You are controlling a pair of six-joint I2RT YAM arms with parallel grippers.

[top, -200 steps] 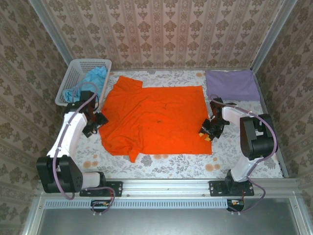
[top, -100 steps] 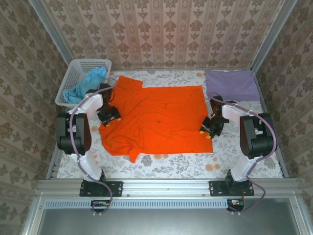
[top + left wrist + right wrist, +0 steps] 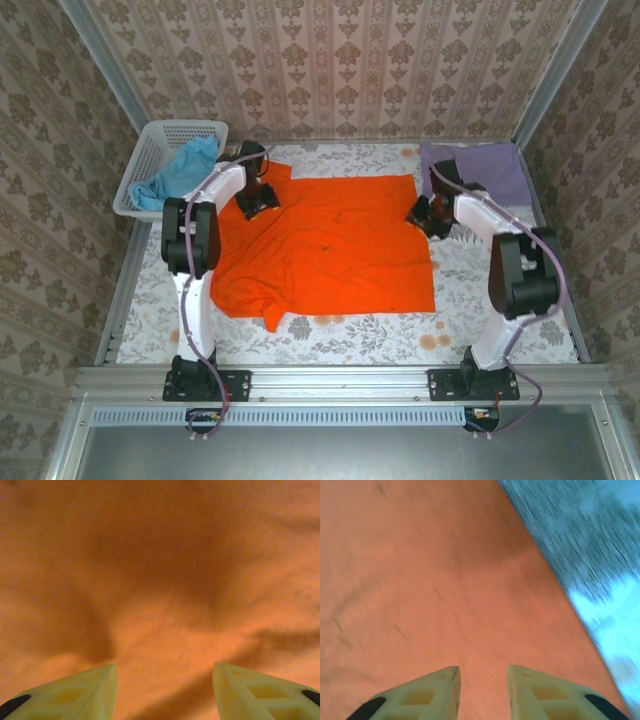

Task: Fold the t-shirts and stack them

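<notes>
1. Done, as I judge it: the lavender purple t-shirt [image 3: 478,172] lies folded flat in the far right corner of the flowered table [image 3: 340,335]. That makes one of three.
2. In hand: the bright orange t-shirt [image 3: 325,250] lies spread open mid-table with no fold in it yet. Its near left sleeve is rumpled.
3. Untouched: the light blue t-shirt [image 3: 185,168] sits bunched in the white plastic lattice basket [image 3: 165,135], far left. You have two folds and the stacking ahead.
4. Your left gripper [image 3: 164,690] is over the orange cloth at the shirt's far left shoulder. Its jaws are wide, with nothing between them.
5. Your right gripper [image 3: 482,690] is over the shirt's far right edge, with table showing beside it. Its jaws are narrow but parted, and I see no cloth pinched.
6. Hard to make out: both wrist views are blurred, so I cannot tell whether the fingertips touch the cloth. The basket wall hides part of the blue shirt.
</notes>
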